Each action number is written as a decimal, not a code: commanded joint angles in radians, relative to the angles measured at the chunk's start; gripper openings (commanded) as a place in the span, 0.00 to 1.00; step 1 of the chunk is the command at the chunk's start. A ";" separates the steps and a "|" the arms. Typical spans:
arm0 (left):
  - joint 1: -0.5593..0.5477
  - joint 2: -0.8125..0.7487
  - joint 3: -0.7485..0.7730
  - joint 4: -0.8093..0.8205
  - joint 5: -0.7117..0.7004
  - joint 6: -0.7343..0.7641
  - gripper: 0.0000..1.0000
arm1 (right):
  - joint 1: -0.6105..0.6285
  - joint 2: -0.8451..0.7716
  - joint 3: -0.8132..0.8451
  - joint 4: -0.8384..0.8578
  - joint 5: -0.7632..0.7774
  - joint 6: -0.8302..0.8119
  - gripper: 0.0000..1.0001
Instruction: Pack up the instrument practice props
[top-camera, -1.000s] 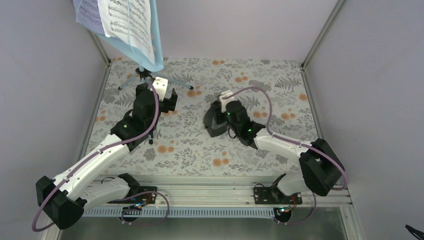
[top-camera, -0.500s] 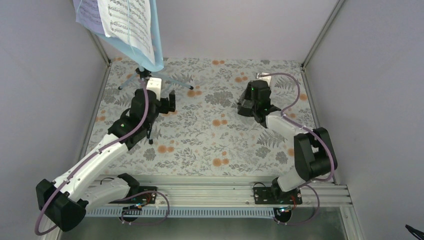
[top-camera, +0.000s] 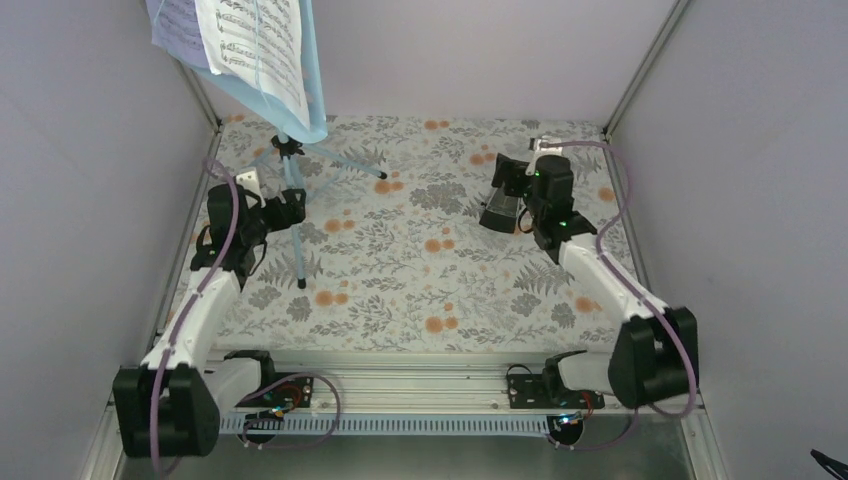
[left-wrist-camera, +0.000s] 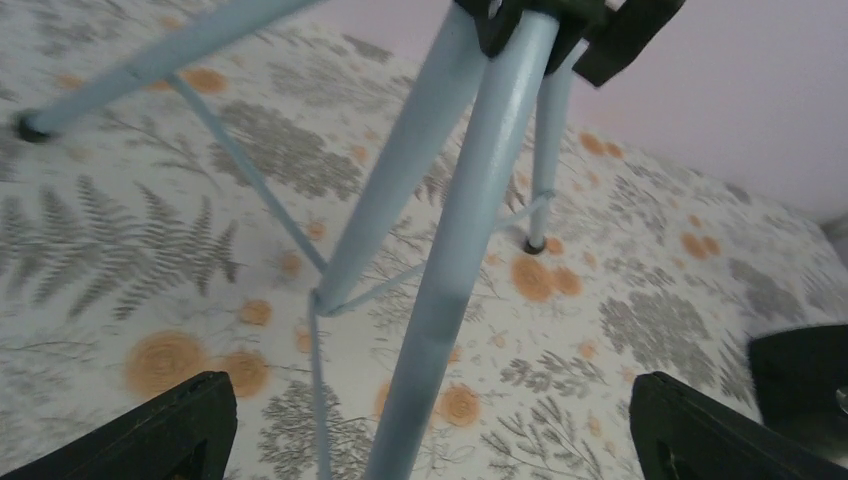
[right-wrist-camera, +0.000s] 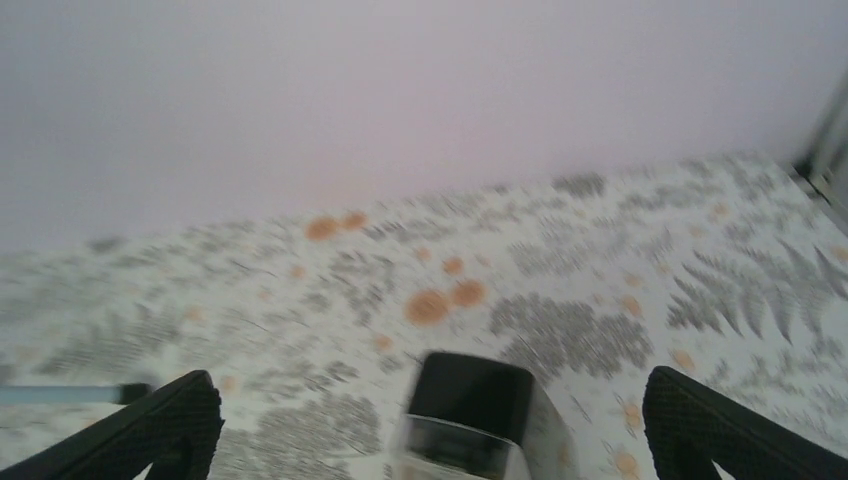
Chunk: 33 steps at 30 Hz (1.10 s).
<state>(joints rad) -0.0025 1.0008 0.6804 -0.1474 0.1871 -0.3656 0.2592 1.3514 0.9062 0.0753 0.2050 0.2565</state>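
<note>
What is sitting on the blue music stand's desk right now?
A white sheet-music page lies against the music stand, with a lavender page poking out behind it. The white page hides the rest of it; the frame cuts off both tops.

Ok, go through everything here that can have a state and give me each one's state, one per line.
light blue perforated music stand: standing, tripod legs spread, not folded.
printed sheet-music pages: resting on the stand's desk, not removed.
small black pyramid-shaped metronome: standing free, not gripped.
left gripper: open, fingers straddling a stand leg, not clamped.
right gripper: open, fingers either side of the metronome.
</note>
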 joint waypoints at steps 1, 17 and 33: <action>0.055 0.110 -0.004 0.186 0.311 -0.006 0.94 | -0.011 -0.131 -0.026 -0.039 -0.150 -0.031 1.00; -0.033 0.224 -0.003 0.280 0.259 0.002 0.07 | -0.010 -0.374 -0.116 -0.134 -0.182 0.014 1.00; -0.781 0.316 0.091 0.166 -0.589 -0.657 0.02 | -0.009 -0.469 -0.139 -0.199 -0.177 0.044 1.00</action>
<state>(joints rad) -0.6785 1.2407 0.6926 0.0360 -0.2352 -0.7494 0.2592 0.9047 0.7860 -0.1017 0.0307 0.2825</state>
